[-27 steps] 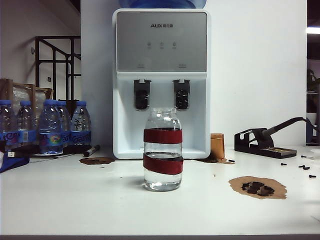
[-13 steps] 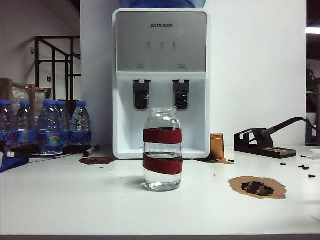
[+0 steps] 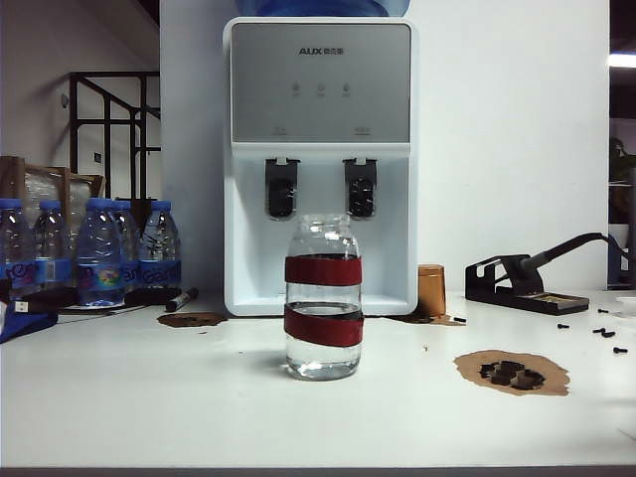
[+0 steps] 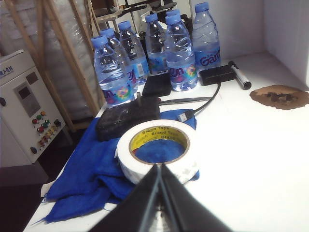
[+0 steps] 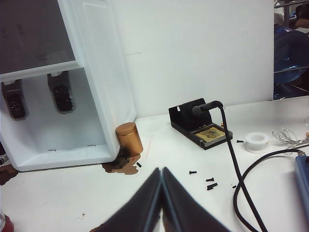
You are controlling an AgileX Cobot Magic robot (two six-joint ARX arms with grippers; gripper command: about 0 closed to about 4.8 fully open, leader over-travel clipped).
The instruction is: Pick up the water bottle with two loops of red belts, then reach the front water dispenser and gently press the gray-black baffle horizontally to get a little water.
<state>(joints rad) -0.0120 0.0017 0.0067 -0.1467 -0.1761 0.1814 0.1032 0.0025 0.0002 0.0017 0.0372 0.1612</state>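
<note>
Exterior view shows neither arm: only the white table with the water bottle standing upright on it, straight in front of the water dispenser and apart from it. The bottle is clear glass, part filled with water, with two dark-red bands around its body. Its neck rises to just below the dispenser's two dark spout paddles. The dispenser's blue jug top is cut off by the upper edge of the picture.

Left wrist view shows the left gripper held low and about level over the table, its two dark fingers pressed together into a point with nothing between them. Just beyond the tip lies a roll of white tape on a blue cloth; past it stand blue-capped plastic bottles, which in the exterior view are to the left of the dispenser. A black marker lies near them.

Right wrist view shows the right gripper likewise level, fingers closed against each other and empty, pointing toward the dispenser's right front corner. A copper-coloured cylinder stands against that corner, and a black soldering-iron stand sits to the right of the dispenser, with small dark screws scattered before it. Only a sliver of the water bottle shows at this picture's lower corner, too little to make out.
</note>
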